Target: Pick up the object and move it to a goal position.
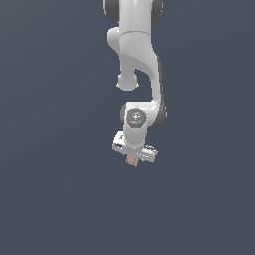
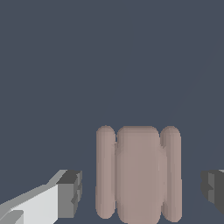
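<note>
The object (image 2: pixel 138 175) is a small tan-pink block with rounded vertical ridges. It stands between the two grey fingertips (image 2: pixel 70 192) of my gripper (image 2: pixel 142 190), with a narrow gap showing on each side, so the pads do not touch it. The gripper is open around it. In the exterior view the white arm reaches down from the top, and the object (image 1: pixel 132 161) peeks out just under the gripper (image 1: pixel 133 157). Whether the block rests on the surface cannot be told.
A plain dark grey-blue surface (image 1: pixel 55 199) fills both views. Apart from the arm's white links (image 1: pixel 137 55), no other objects, containers or edges show.
</note>
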### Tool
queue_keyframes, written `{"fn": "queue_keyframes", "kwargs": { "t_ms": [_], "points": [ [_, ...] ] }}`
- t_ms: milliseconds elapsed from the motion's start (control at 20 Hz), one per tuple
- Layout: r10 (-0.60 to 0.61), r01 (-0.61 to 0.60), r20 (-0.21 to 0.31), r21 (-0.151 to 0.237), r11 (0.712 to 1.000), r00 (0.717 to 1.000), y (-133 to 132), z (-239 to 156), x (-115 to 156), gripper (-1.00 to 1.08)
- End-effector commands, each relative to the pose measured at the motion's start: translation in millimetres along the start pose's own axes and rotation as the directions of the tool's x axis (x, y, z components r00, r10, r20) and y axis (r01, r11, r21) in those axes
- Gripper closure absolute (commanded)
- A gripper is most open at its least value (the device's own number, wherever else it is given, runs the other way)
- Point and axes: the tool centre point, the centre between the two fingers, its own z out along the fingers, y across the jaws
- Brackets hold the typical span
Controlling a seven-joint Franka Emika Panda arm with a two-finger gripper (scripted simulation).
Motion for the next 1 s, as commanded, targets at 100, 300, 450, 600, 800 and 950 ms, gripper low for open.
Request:
{"fn": "queue_keyframes", "kwargs": {
  "t_ms": [100,300,450,600,800,950],
  "points": [
    [0.001,-0.001,-0.001,0.000,1.000,1.000,-0.3,14.6,0.3,-0.92],
    [0.001,-0.001,-0.001,0.000,1.000,1.000,-0.7,16.4,1.0,1.08],
    [0.001,-0.001,-0.001,0.000,1.000,1.000,-0.7,16.4,1.0,1.08],
    [0.001,-0.001,-0.001,0.000,1.000,1.000,-0.7,16.4,1.0,1.08],
    [0.003,-0.003,0.000,0.000,1.000,1.000,-0.1,13.5,0.7,1.08],
    [0.003,-0.003,0.000,0.000,1.000,1.000,2.2,11.4,0.9,1.08]
  ]
}}
